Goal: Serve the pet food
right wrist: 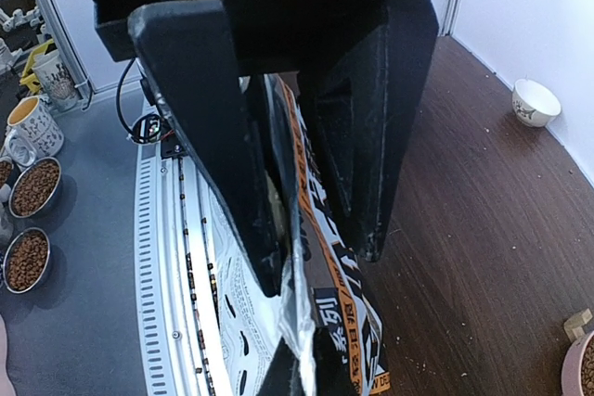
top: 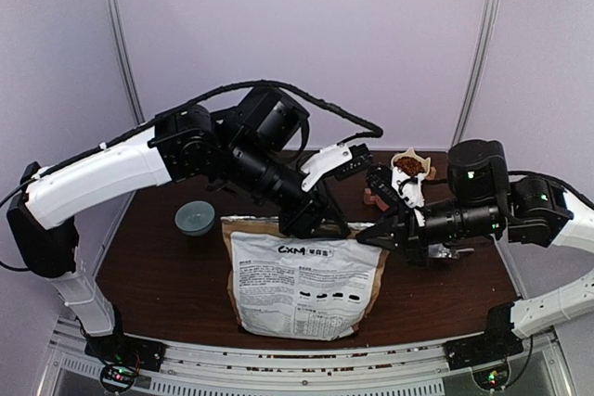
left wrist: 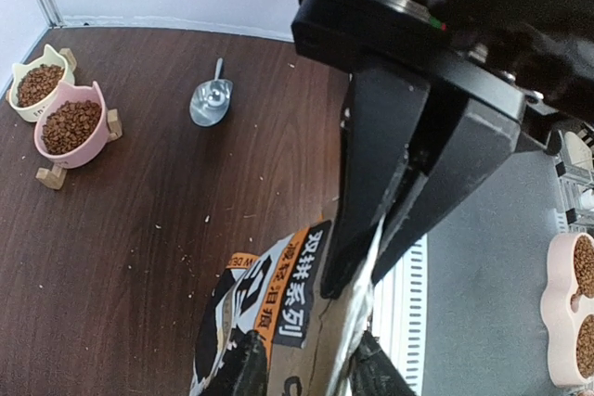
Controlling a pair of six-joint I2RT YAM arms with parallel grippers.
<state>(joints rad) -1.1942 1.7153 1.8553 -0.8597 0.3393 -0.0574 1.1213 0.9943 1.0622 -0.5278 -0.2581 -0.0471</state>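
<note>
While the large brown kraft "CXM" bag (top: 302, 289) stands near-centre:
Right gripper (right wrist: 316, 266): clamped on its top edge.
Left gripper (left wrist: 357, 280): astride that edge; grip unclear.
Reddish-brown pet-food kibble (left wrist: 70, 127): fills far-right pink cat-eared bowl (left wrist: 100, 116).
Risk: one-sided hold topples bag.

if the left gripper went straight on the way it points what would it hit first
The brown bag: the left gripper points down at its top edge, which lies right at its tips. Past that probably the bag's inside, but depth is unclear.

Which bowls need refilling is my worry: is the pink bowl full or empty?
Full: the pink bowl holds kibble nearly up to its rim.
</note>
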